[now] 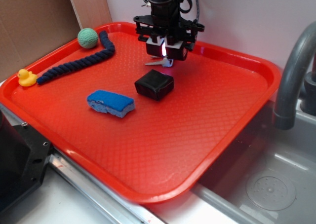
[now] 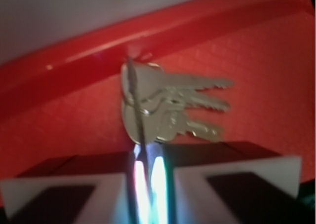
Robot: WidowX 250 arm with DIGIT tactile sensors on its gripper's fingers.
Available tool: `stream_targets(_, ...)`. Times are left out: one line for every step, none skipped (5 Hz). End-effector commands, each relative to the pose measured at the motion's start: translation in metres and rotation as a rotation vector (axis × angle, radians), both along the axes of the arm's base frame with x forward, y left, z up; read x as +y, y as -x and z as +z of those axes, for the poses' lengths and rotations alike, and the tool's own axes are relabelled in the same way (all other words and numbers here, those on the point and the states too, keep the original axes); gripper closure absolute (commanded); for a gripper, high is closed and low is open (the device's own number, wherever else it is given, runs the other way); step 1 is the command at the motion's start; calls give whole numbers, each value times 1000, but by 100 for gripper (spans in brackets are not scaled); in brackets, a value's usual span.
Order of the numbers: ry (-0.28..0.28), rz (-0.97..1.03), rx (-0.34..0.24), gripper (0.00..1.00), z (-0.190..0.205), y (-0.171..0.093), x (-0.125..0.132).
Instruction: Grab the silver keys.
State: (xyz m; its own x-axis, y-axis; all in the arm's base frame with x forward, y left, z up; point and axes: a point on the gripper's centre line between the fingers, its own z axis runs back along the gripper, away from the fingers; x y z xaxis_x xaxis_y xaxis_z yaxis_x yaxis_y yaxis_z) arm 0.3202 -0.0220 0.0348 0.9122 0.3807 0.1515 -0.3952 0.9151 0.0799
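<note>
Wrist view: black gripper [image 2: 148, 184] pinches one silver metal key bunch [image 2: 168, 108], three blades, near red plastic tray's [image 2: 74, 71] far rim.

Silver keys [image 2: 168, 108], red diamond-textured tray [image 1: 197, 135], black block [image 1: 154, 84], blue sponge [image 1: 110, 103]

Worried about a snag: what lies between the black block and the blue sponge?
Only bare red tray shows between the black block and the blue sponge, in the exterior view.
</note>
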Motion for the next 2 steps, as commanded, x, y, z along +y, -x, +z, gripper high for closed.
stream_targets(187,-212,-190,100,122,72,-8)
stream_targets(293,-317,-129,100,175,116,17)
